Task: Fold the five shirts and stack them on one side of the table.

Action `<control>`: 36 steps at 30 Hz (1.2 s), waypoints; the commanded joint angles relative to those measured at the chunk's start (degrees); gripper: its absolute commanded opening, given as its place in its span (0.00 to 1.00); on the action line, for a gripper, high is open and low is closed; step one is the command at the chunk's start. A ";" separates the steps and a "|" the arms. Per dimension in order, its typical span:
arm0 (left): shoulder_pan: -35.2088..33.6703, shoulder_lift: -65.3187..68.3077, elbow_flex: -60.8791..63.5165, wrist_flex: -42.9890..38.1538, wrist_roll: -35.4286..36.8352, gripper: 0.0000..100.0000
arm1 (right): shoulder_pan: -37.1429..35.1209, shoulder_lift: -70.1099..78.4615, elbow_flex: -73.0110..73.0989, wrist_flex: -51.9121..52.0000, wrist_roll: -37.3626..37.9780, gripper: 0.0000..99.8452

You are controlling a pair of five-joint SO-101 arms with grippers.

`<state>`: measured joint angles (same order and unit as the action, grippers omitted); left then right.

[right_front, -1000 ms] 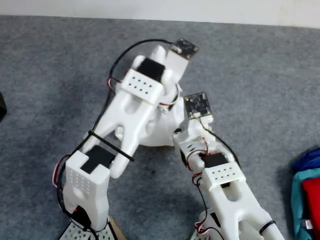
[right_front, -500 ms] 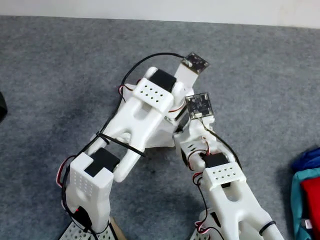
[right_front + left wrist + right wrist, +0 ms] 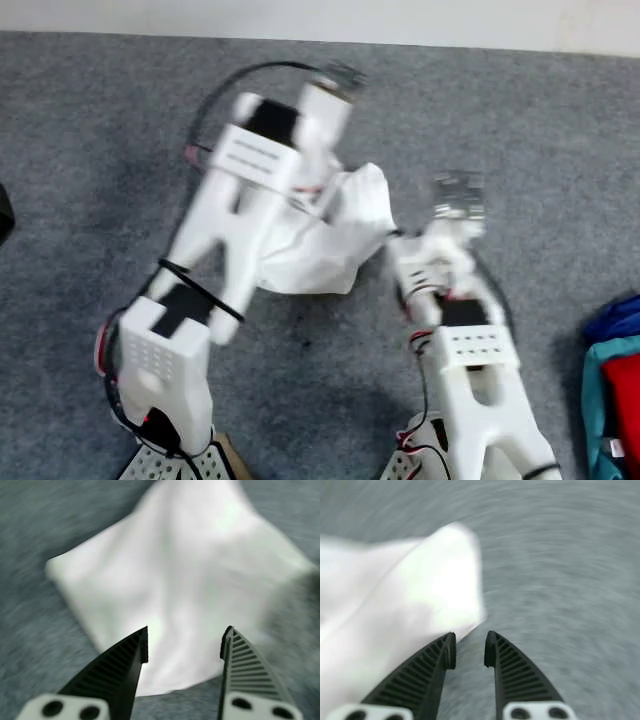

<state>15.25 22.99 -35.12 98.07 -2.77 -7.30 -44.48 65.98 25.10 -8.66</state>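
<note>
Left pincer (image 3: 186,630): held moderately wide with nothing gripped; both jaws are poised just above the white cloth
Right pincer (image 3: 470,635): opened only narrowly, nothing held between the jaws; a corner of the cloth is seen just beside one jaw, and contact cannot be told
White shirt (image 3: 330,240): laid crumpled on the table, directly beneath the left pincer and just beside the right one; not yet folded flat
Handling: judged light, soft and limp; sagging and dragging are to be expected when it is lifted, so a corner or hem is best pinched
Table (image 3: 90,150): grey and fuzzy; some cling to the cloth is likely
Stacked shirts (image 3: 612,390): blue, teal and red, piled well apart from both pincers, out on the right pincer's side
</note>
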 commanded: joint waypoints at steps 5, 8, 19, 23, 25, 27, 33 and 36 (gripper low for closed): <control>-3.03 3.56 11.38 -6.15 0.35 0.25 | -2.24 -4.53 -4.44 4.18 -2.55 0.11; -3.03 4.88 13.67 -8.26 0.35 0.25 | -5.23 -4.53 -4.35 4.18 -2.55 0.11; -3.30 8.92 18.95 -9.67 0.35 0.25 | -14.73 0.13 3.47 -15.60 2.20 0.11; -3.03 8.84 18.86 -9.58 0.35 0.25 | -14.81 10.07 -3.03 -15.87 2.46 0.06; -2.95 8.84 18.86 -9.58 0.35 0.25 | -14.64 15.08 -6.11 -15.78 2.64 0.02; -3.03 8.84 18.86 -9.58 0.35 0.25 | -14.46 18.86 -8.04 -15.60 2.73 0.01; -3.03 8.84 18.86 -9.76 0.35 0.25 | -12.26 20.09 -8.40 -11.03 6.24 0.01; -3.03 8.84 18.59 -9.76 0.35 0.25 | -11.82 19.82 -6.99 -8.04 7.65 0.01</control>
<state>12.53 32.04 -16.22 88.57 -2.68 -20.04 -24.09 60.44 15.16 -2.86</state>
